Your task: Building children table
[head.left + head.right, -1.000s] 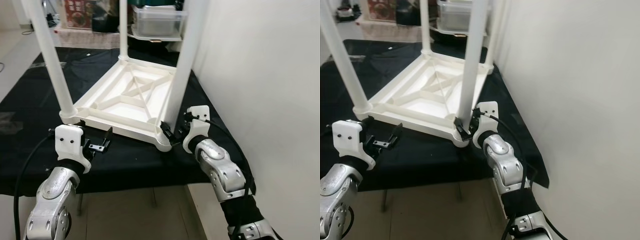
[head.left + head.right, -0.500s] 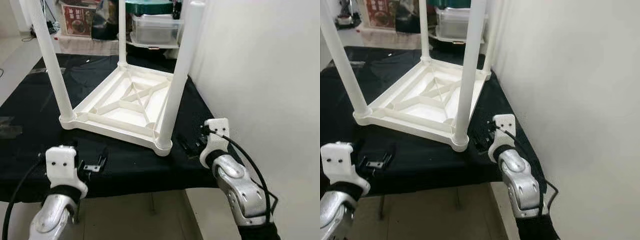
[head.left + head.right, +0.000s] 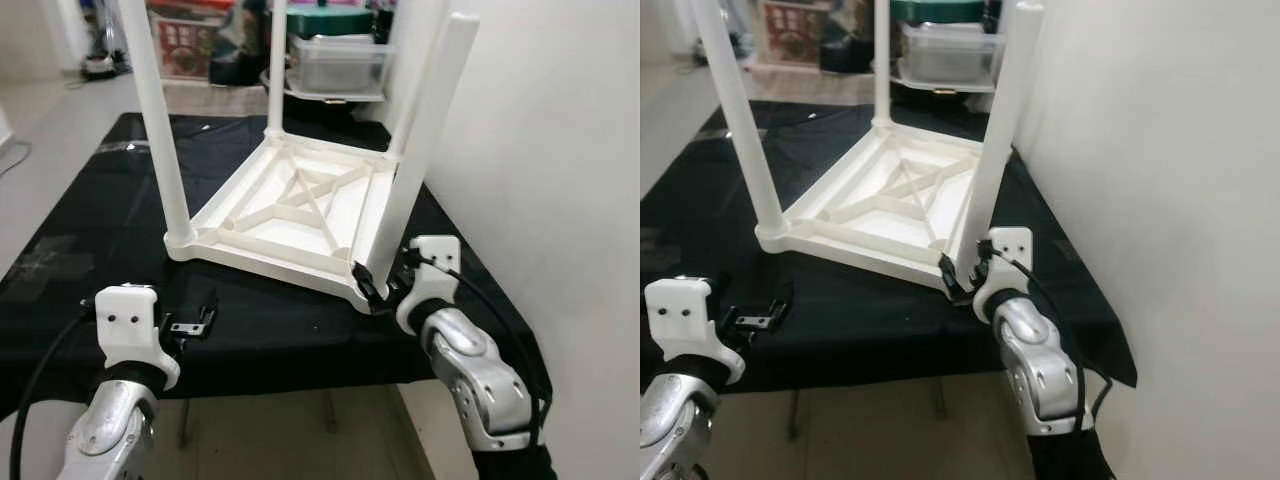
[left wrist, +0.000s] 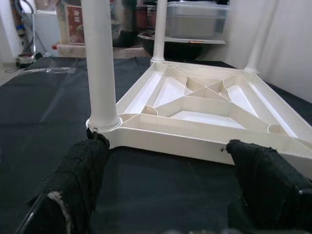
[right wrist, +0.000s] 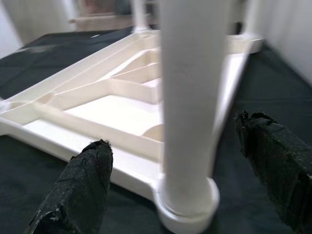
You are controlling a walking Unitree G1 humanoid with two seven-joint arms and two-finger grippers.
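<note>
Right gripper (image 5: 178, 180) back at nearest leg (fingers spread either side), upturned white plastic children's table (image 3: 300, 215) on black cloth (image 3: 90, 230), wall close right, left gripper (image 4: 165, 185) open short of table edge.

The upturned children's table (image 3: 300, 215) is plain white, legs and ribbed underside alike. It sits on a black cloth (image 3: 90, 230). Both grippers have black fingers (image 4: 83, 165) on white wrist housings and silver arms. The wall (image 3: 560, 150) is off-white.
</note>
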